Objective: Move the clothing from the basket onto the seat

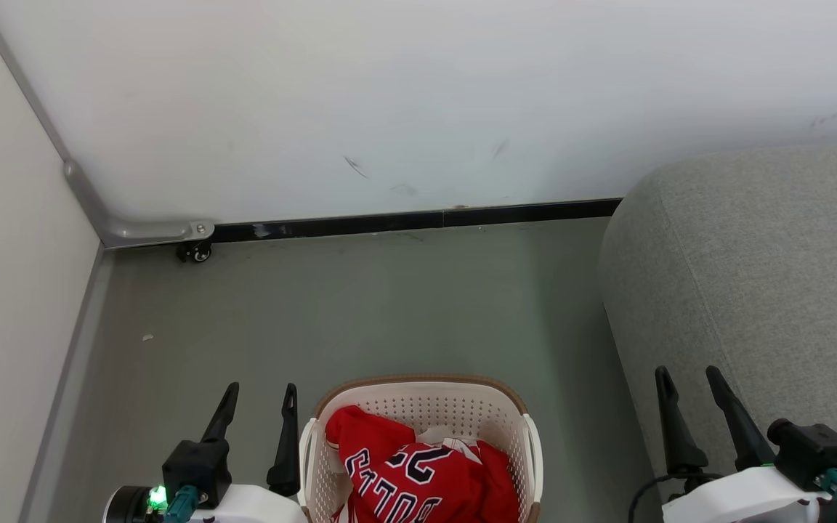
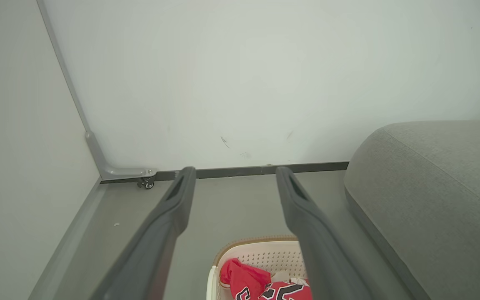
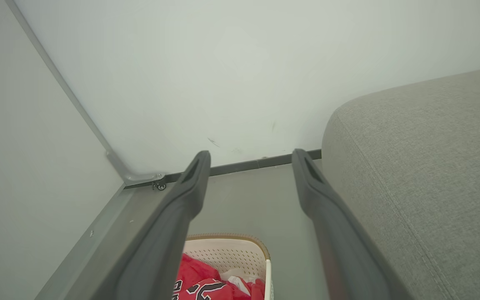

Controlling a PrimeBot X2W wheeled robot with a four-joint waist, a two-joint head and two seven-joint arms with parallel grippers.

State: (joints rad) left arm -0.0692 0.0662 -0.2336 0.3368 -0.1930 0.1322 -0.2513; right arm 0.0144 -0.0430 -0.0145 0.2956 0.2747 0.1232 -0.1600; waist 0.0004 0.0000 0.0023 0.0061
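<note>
Left gripper (image 1: 261, 392) and right gripper (image 1: 688, 374) are both seen spread wide with nothing held, fingers pointed toward the white wall (image 1: 418, 94). The basket (image 1: 418, 380) is set on the grey floor (image 1: 389, 305) between the two grippers, just beside the left one's inner finger. The red clothing (image 1: 418, 476) is bunched inside it, apart from all fingers. The seat (image 1: 753, 276) is found on the right gripper's outer side, extending ahead of its fingertips, well apart from the left gripper.
</note>
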